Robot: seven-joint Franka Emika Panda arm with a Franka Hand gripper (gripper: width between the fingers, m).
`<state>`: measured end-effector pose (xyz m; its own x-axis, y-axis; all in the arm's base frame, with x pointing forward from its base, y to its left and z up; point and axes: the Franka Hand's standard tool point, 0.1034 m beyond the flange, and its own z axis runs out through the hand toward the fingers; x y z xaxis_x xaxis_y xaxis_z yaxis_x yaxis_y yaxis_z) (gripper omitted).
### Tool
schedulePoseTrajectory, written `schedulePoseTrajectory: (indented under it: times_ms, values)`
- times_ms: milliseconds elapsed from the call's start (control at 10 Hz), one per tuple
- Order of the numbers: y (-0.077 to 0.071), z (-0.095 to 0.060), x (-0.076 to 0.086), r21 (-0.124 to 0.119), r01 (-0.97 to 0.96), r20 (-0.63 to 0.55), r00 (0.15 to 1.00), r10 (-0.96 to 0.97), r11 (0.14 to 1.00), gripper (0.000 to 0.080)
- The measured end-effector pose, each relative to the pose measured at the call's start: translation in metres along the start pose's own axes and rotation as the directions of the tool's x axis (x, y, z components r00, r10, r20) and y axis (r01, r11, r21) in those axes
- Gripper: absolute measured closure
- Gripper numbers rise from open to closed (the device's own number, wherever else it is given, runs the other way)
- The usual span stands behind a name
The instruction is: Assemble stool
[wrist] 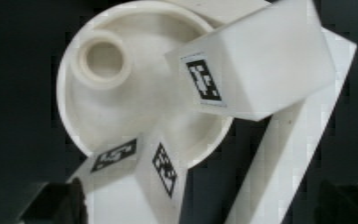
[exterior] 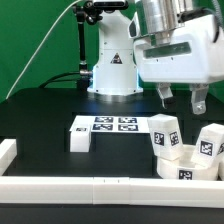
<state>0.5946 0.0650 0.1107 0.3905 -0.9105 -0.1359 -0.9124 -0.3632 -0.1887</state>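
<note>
The stool's round white seat lies at the exterior view's lower right, against the front rail. Two blocky tagged legs stand on it. A third leg lies apart on the table at the exterior view's left. My gripper hangs open just above the seat and its two legs, holding nothing. In the wrist view the dish-like seat shows a round socket, and a leg rises beside it. My gripper is open there, its dark fingertips barely showing at the edge.
The marker board lies flat in front of the robot base. A long white border rail runs along the front, and a shorter one sits on the exterior view's left. The table top is black.
</note>
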Motion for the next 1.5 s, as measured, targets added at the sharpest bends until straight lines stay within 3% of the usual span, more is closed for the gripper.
schedulePoseTrajectory:
  times_ms: [100,300,700,800,1000,1300,1500]
  values:
    - [0.0003,-0.001,0.0007,-0.007,0.109,-0.003,0.994,-0.109,0.994,0.0151]
    - [-0.0002,-0.0041,-0.0029,-0.083,0.343,0.004,0.939,-0.344,0.936,0.0151]
    - [0.0005,-0.0041,-0.0006,-0.084,0.604,0.021,0.796,-0.604,0.793,0.0151]
    - [-0.0006,-0.004,-0.0022,-0.1,0.727,0.022,0.684,-0.729,0.679,0.0151]
    - [0.0004,-0.0014,-0.0051,-0.108,0.865,0.047,0.497,-0.866,0.49,0.0151]
    - [0.0016,-0.0025,-0.0001,-0.103,0.93,0.062,0.361,-0.93,0.354,0.0151]
    - [0.002,-0.0015,0.0017,-0.108,0.983,0.072,0.159,-0.985,0.151,0.0151]
